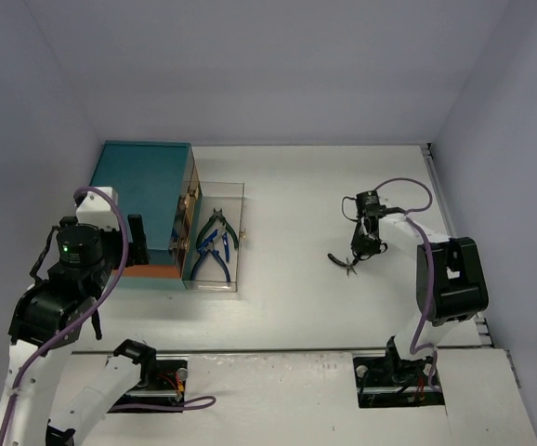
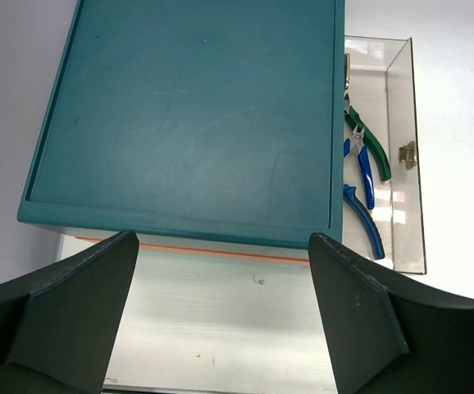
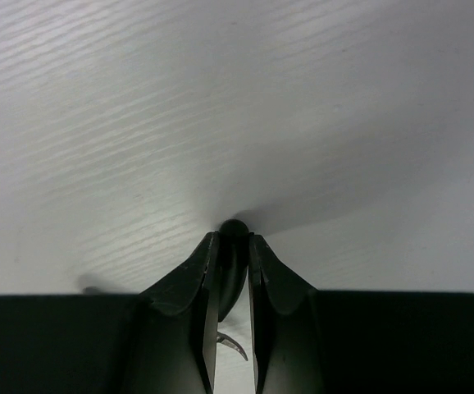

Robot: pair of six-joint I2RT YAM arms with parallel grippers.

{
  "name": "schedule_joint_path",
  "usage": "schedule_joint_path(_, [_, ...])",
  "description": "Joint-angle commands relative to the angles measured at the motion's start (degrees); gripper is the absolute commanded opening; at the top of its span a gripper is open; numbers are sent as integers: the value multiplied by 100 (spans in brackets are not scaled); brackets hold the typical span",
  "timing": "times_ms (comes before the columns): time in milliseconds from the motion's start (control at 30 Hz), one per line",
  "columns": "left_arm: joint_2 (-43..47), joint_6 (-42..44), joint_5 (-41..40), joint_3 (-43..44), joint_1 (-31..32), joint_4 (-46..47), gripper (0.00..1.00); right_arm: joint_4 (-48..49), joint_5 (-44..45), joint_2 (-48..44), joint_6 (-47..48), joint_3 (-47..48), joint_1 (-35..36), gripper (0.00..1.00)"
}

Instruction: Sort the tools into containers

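A: Well, pinched already: a dark slim tool [image 1: 341,262], likely pliers or cutters, though too small to call for sure. Sits right of centre in the overhead view, at or just above the table [image 1: 343,177], hard to say which, and well apart from the clear drawer [image 2: 405,82].

B: Held by what, exactly?

A: By the right gripper [image 3: 233,242], closed to a narrow slit around it, with a rounded dark end poking past the fingertips [image 3: 208,250] in the wrist view.

B: Bound for where?

A: Probably that drawer, pulled out to the right of the teal chest [image 2: 188,115] at upper left of the overhead frame. Already holds green-handled pliers [image 2: 370,141] and blue-handled pliers [image 2: 365,171], lying lengthwise. Cannot tell whether meant for this drawer or another.

B: Any advice for the carry?

A: Keep the squeeze firm, lift clear of the table first, then travel left across the frame. Come in above the drawer's right wall and its brass knob [image 2: 407,153], not through them. Lower well inside before letting go, beside the pliers rather than on top.

B: And the left gripper [image 2: 221,246]?

A: Spread wide, holding nothing, hovering at the chest's lower edge by the orange band [image 2: 245,253]. Best used to steady the chest against a nudge.
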State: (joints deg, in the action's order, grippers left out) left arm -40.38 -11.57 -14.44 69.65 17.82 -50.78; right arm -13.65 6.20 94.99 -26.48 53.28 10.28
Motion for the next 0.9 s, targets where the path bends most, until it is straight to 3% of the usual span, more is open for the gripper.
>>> schedule_joint_path(0, [-194,-8,-11,251,-25,236,81,56,-233,-725,179,921,563,0])
schedule_joint_path(133, [-298,4,-55,293,-25,228,81,198,-196,-561,260,2020,1599,0])
schedule_joint_path(333, [-357,-30,-144,340,-35,226,81,304,-278,617,649,3952,3110,0])
schedule_joint_path(433, [-363,-58,-209,330,-36,218,81,348,-427,1433,778,4815,3530,0])
schedule_joint_path(600, [-348,-117,-246,348,-42,201,81,372,-418,2276,758,5444,3972,2])
schedule_joint_path(700, [-327,-119,-256,358,-42,201,81,372,-233,2623,715,5511,4136,10])
schedule_joint_path(867, [-331,-125,-305,339,-51,209,81,372,-104,2453,803,5357,4175,31])
